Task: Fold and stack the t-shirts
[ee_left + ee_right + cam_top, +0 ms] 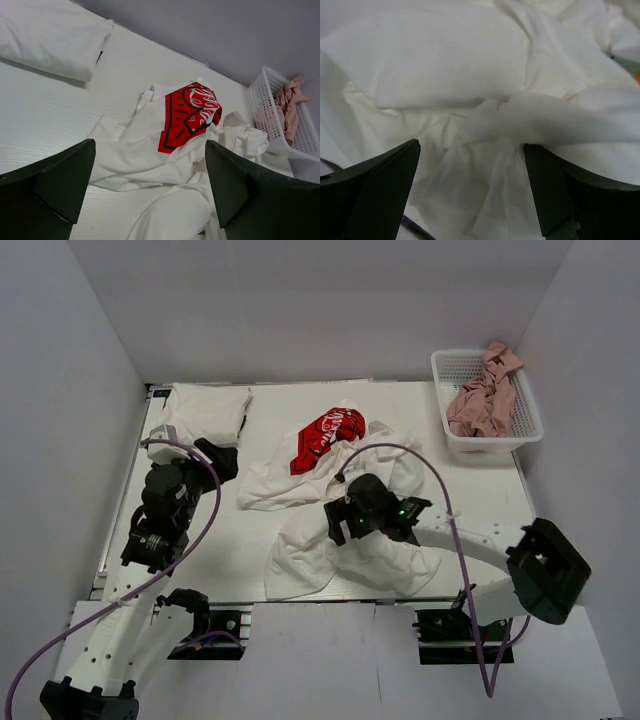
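Observation:
A crumpled white t-shirt with a red print (325,432) lies mid-table, and it also shows in the left wrist view (192,114). Another crumpled white t-shirt (340,552) lies in front of it. A folded white t-shirt (205,412) sits at the back left, seen too in the left wrist view (50,35). My right gripper (343,525) is open, low over the front shirt, with bunched white cloth (485,150) between its spread fingers (380,195). My left gripper (218,462) is open and empty, left of the printed shirt, its fingers (65,180) above bare table.
A white plastic basket (522,430) with pink clothes (485,395) stands at the back right, and its wall shows in the left wrist view (265,107). White walls close in the table on three sides. A purple cable loops over the right arm.

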You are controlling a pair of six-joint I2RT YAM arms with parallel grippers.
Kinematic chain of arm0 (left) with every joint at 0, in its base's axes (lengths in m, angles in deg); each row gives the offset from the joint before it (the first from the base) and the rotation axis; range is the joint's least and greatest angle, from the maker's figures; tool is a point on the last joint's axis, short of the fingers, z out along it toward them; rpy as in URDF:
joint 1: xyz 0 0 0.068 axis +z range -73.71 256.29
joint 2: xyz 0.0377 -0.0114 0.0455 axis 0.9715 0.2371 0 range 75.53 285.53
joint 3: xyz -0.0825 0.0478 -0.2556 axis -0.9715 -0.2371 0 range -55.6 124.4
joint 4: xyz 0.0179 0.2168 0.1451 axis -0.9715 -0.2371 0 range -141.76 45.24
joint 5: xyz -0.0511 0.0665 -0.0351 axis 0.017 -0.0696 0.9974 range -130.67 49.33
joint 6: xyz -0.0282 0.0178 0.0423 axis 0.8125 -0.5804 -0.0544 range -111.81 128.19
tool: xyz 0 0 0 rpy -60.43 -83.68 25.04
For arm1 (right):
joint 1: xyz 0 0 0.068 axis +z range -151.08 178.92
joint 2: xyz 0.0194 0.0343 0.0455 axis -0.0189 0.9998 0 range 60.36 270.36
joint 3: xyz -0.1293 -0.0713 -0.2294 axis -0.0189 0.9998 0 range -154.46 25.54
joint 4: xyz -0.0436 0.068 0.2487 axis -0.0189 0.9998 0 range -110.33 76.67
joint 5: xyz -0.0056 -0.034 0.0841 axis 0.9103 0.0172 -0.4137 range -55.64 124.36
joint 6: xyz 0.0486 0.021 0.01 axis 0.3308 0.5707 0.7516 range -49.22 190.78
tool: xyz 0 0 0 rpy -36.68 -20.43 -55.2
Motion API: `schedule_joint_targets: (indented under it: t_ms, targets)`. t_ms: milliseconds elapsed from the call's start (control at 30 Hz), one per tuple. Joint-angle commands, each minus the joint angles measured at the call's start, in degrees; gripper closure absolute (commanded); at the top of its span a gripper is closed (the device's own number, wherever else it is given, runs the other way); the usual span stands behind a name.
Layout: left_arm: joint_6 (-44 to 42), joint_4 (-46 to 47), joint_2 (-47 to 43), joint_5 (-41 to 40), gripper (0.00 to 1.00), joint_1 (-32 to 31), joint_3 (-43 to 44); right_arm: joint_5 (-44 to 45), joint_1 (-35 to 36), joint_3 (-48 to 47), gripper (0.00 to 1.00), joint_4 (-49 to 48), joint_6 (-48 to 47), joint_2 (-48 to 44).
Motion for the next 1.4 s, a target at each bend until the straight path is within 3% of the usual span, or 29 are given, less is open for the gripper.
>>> schedule_joint_targets:
  t_ms: [0, 200, 300, 333, 433, 700, 900, 1033, 1133, 1367]
  targets:
    - [-1.1, -0.1, -0.3, -0.8, 0.0, 0.2, -0.8, 12.9, 3.5, -2.6, 0.1, 8.7, 2.6, 4.9]
    - [-1.1, -0.6, -0.3, -1.9, 0.0, 0.2, -0.8, 26.2, 7.1, -4.1, 0.1, 10.5, 8.6, 14.6]
    - [-1.1, -1.1, -0.3, -2.6, 0.0, 0.2, -0.8, 29.8, 7.6, -9.2, 0.72, 12.7, 8.9, 17.6]
    - [-1.1, -1.1, -0.3, -3.1, 0.0, 0.2, -0.8, 30.8, 7.5, -10.6, 1.0, 13.5, 9.1, 18.0]
    - [-1.1, -1.1, -0.3, -3.1, 0.0, 0.2, -1.3, 33.0, 7.5, -16.5, 1.0, 15.1, 8.8, 16.5]
    - [0.2, -1.1, 0.3, -4.4, 0.0, 0.2, -2.0, 33.2, 5.5, -24.5, 1.0, 4.9, -4.3, 4.0]
    - [0.7, -2.4, 2.7, -5.5, 0.0, 0.2, -1.5, 37.6, -3.2, -33.6, 1.0, -1.0, -10.5, 0.8]
    - [1.2, -3.1, 4.3, -6.2, 0.0, 0.2, -1.5, 36.4, -13.8, -43.0, 1.0, -4.7, -16.1, 2.9]
    - [1.2, -3.1, 4.9, -6.7, 0.0, 0.2, -1.5, 36.6, -17.9, -48.6, 1.0, -4.9, -20.6, 6.0]
    - [0.0, -1.4, 7.9, -7.2, 0.0, 0.2, -1.5, 31.3, -35.2, -77.4, 1.0, -1.1, -26.0, 21.7]
